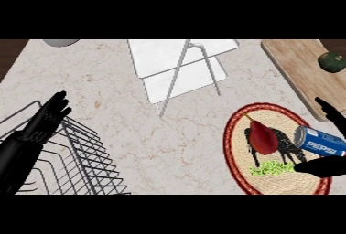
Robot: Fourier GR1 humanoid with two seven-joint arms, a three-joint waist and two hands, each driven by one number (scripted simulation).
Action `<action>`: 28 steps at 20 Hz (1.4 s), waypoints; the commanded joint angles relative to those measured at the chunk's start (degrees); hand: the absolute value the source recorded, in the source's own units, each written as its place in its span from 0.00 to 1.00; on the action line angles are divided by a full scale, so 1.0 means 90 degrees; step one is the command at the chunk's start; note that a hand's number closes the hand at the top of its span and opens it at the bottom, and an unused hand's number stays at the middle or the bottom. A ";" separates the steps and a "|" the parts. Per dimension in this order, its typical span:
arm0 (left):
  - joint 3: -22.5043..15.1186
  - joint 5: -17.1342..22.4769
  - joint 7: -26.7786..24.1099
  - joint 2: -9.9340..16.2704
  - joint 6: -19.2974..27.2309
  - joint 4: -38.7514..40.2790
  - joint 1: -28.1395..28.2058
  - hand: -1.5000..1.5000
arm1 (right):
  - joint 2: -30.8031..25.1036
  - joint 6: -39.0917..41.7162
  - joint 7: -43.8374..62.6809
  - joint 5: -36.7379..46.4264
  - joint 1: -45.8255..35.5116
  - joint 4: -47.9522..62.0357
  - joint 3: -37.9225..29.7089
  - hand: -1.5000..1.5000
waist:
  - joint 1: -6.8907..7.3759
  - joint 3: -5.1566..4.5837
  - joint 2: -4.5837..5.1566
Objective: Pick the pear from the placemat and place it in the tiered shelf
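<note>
A dark red pear (262,137) lies on the round woven placemat (238,151) with a red rim and a black bull picture, at the right. A blue Pepsi can (322,142) lies on the mat just right of the pear. My right hand (320,167) comes in from the right edge, open, with its fingers (329,111) above the can and its thumb below it, not touching the pear. The white tiered shelf (179,64) with thin grey legs stands at the top centre. My left hand (46,119) rests open at the left, fingers up.
A black wire dish rack (81,160) fills the lower left, under my left forearm. A wooden cutting board (297,68) with a dark green fruit (332,61) lies at the top right. A grey bowl (62,42) shows at the top left edge.
</note>
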 commanded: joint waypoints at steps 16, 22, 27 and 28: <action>-0.0944 0.0080 -0.0296 -0.0367 0.0423 0.1284 0.0469 0.50 | 0.0528 -0.0435 0.2440 0.1329 -0.0647 -0.0460 0.1109 0.00 | -0.0090 -0.0276 0.0166; -0.0998 0.0108 -0.0172 -0.0258 0.0635 0.1297 0.0214 0.50 | 0.0526 -0.0227 0.2451 0.1410 -0.0776 -0.0284 0.1213 0.00 | -0.0151 -0.0257 0.0167; -0.1024 0.0309 -0.0349 -0.0207 0.0626 0.1421 0.0293 0.50 | 0.0853 -0.0416 0.2485 0.1736 -0.0944 0.0010 0.1430 0.00 | -0.0085 -0.0263 0.0205; -0.1049 0.0300 -0.0446 -0.0154 0.0581 0.1448 0.0362 0.50 | 0.0850 -0.0365 0.2609 0.1803 -0.0976 -0.0047 0.1509 0.00 | -0.0077 -0.0273 0.0193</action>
